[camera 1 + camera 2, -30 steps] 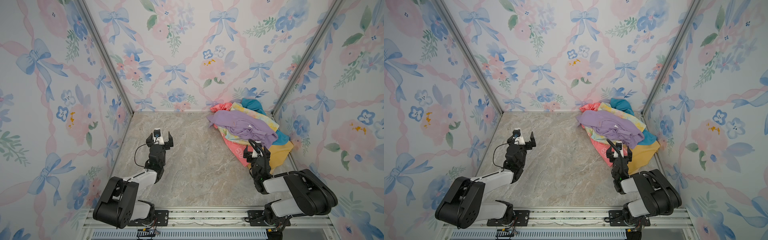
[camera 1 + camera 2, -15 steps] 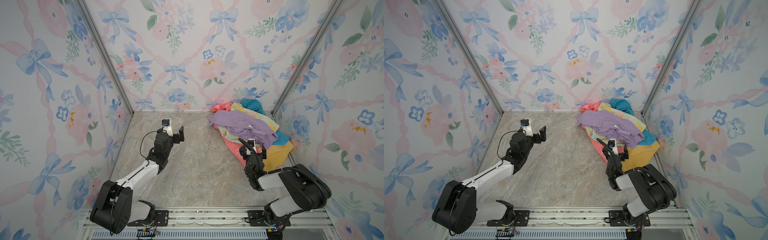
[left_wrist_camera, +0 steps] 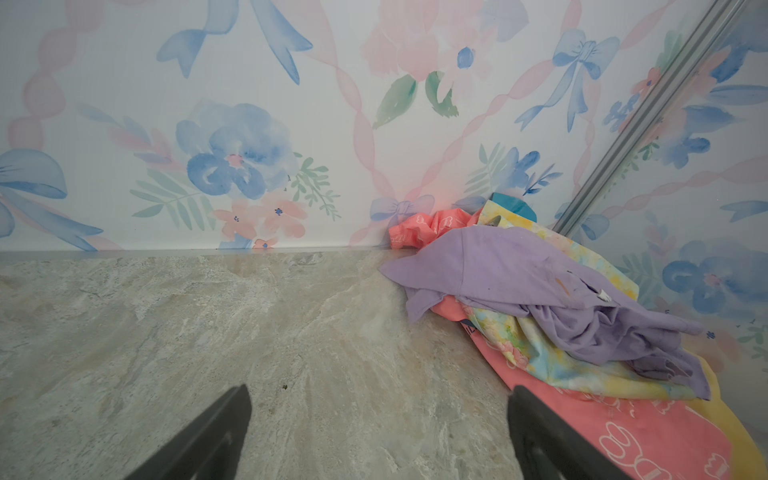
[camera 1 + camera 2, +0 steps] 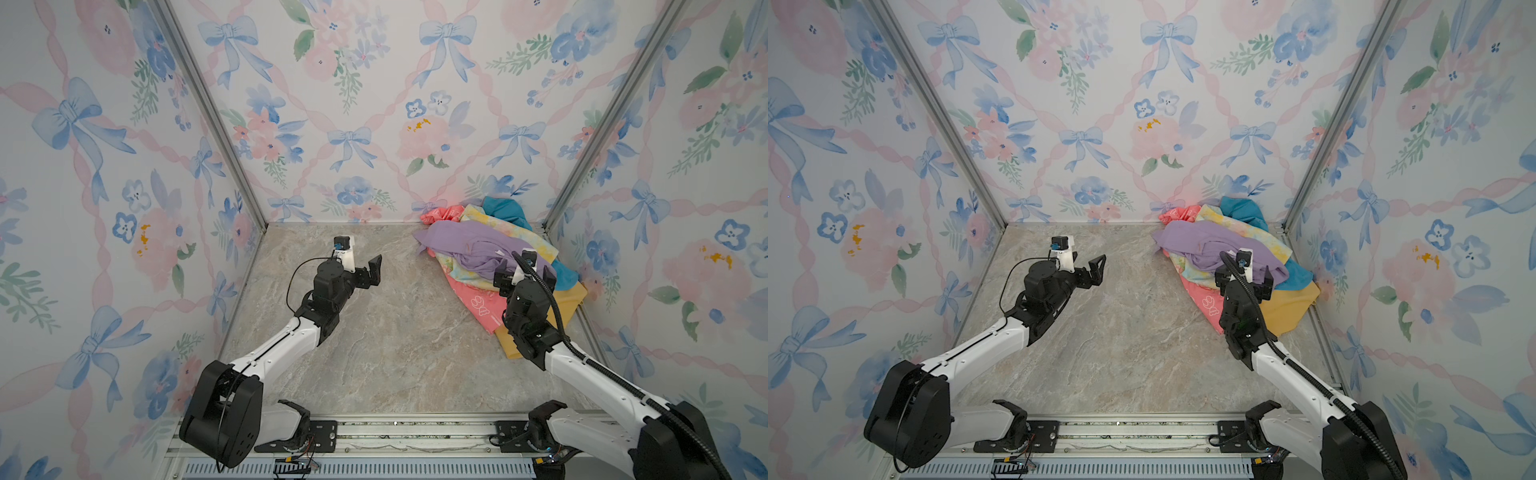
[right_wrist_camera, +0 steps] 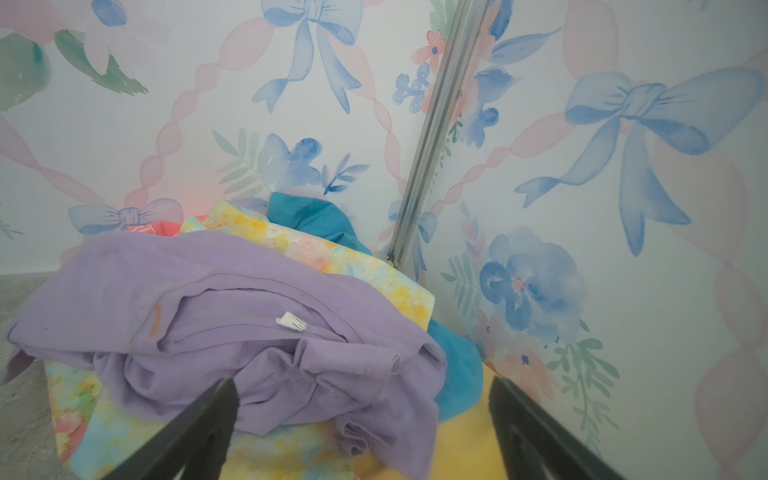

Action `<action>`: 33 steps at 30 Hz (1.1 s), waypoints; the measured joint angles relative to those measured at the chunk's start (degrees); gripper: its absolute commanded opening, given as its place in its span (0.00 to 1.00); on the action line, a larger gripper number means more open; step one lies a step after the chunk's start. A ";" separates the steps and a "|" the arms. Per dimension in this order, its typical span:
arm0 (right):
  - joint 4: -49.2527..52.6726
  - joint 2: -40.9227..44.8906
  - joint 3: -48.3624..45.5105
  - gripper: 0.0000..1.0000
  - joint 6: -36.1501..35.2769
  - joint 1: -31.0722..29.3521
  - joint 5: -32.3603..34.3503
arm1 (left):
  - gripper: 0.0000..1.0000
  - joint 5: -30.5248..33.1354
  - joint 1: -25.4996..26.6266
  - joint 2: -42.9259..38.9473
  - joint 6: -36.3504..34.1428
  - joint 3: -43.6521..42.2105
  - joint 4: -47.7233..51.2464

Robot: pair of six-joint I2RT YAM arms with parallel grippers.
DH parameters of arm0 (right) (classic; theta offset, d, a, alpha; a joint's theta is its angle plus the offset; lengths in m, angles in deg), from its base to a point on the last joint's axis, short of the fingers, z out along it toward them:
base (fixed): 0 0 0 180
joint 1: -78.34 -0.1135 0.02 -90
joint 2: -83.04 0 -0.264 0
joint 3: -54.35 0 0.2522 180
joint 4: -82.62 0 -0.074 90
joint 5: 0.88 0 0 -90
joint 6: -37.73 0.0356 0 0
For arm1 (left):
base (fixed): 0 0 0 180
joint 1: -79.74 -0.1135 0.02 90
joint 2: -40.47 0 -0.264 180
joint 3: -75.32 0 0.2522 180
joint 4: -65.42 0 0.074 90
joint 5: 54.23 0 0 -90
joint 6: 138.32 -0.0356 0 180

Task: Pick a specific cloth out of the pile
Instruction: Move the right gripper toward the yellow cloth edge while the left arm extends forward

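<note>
Both top views: high above front rail (image 4: 395, 430), tilted down toward back wall (image 4: 374, 104); wide, far; take in whole floor (image 4: 395, 340), left arm (image 4: 274, 353), right arm (image 4: 602, 382), pile (image 4: 1225, 249) in far right corner. Left wrist: low over floor, faces back wall, pile some way ahead. Right wrist: close on pile, faces corner post (image 5: 432, 137). All four views share pile; wrist views share back wall too.

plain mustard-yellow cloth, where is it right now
In both top views the plain mustard-yellow cloth lies at the near right edge of the pile of colourful cloths, under the coral-pink printed cloth and teal-blue cloth, beside the right gripper.
</note>
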 measured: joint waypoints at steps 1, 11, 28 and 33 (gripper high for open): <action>2.62 0.94 0.90 0.97 1.05 0.48 -0.11 | 0.90 -0.04 0.33 -0.04 0.66 0.00 0.17; 27.52 7.67 9.22 0.97 13.51 5.77 -3.52 | 0.98 -3.30 3.10 -0.66 4.68 0.48 1.29; 55.43 6.10 13.70 0.99 35.82 20.17 -22.29 | 0.98 -4.52 23.19 -0.90 3.37 0.83 2.75; 59.56 7.72 12.61 0.99 37.75 24.24 -26.71 | 0.98 -3.39 30.14 0.90 1.62 1.16 3.04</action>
